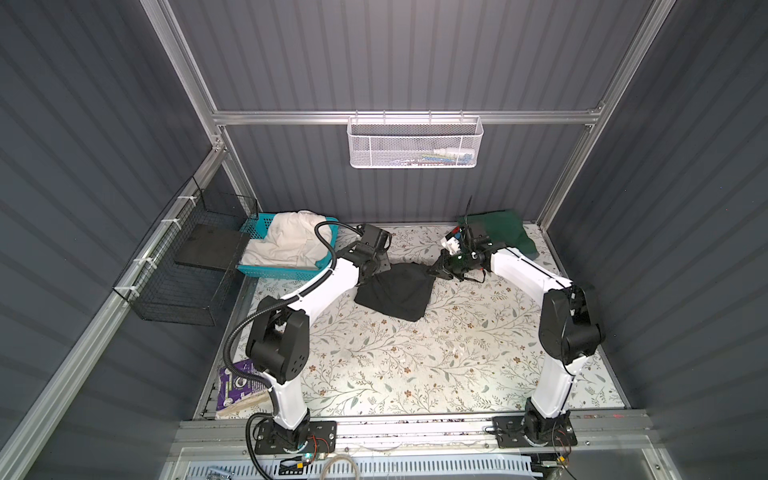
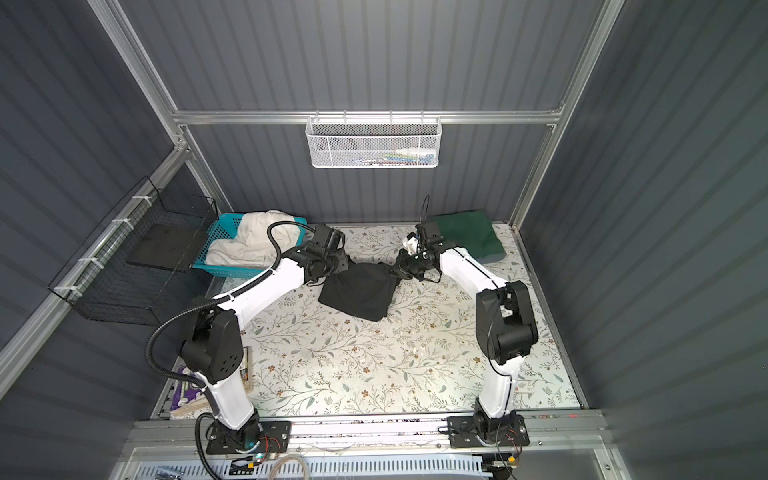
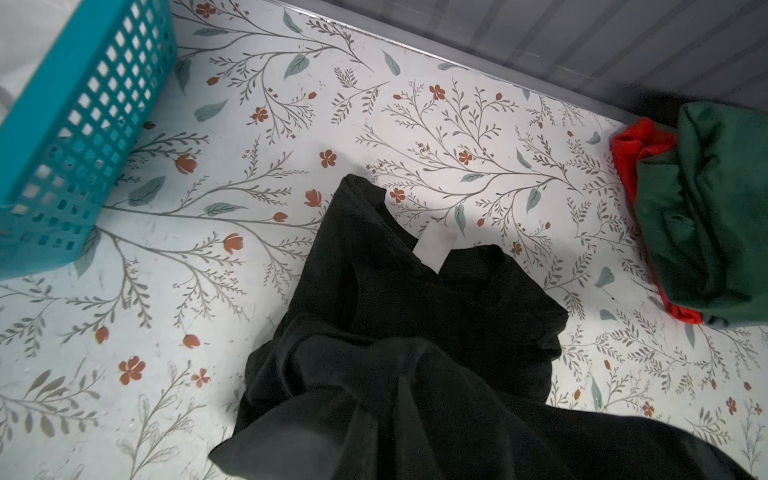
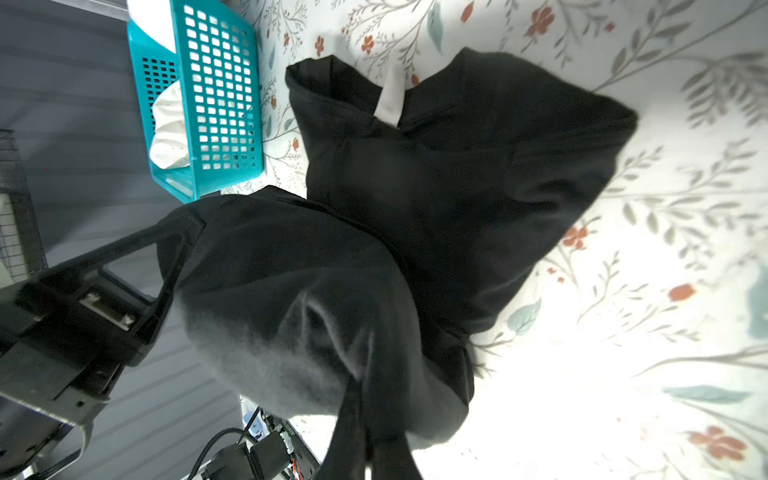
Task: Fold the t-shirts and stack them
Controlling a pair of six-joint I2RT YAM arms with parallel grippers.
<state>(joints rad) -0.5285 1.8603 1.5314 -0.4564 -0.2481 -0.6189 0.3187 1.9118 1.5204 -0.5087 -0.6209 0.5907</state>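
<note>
In both top views the black t-shirt [image 1: 392, 296] sits toward the back middle of the flowered tabletop [image 1: 395, 365]. Its lower part rests on the surface and its two upper corners are drawn up. The left hand [image 1: 368, 281] is pinched narrow on the corner at the left and the right hand [image 1: 433, 272] is pinched narrow on the corner at the right, with the cloth hanging between them. A cream-white t-shirt [image 1: 286, 243] lies heaped in the turquoise basket [image 1: 282, 272] at the back left. A dark green t-shirt [image 1: 505, 235] lies folded in the back right corner. From the left wrist, the black cloth bunches up toward the lens and hides that hand's fingers. The collar shows open with a white label [image 3: 434, 247] in it. A red t-shirt [image 3: 638, 141] peeks out from under the green one, well apart from the black one. From the right wrist, the right hand's fingers [image 4: 349, 432] are closed on a gathered fold of black cloth. The left hand grips the opposite corner, with the basket beyond it.
</note>
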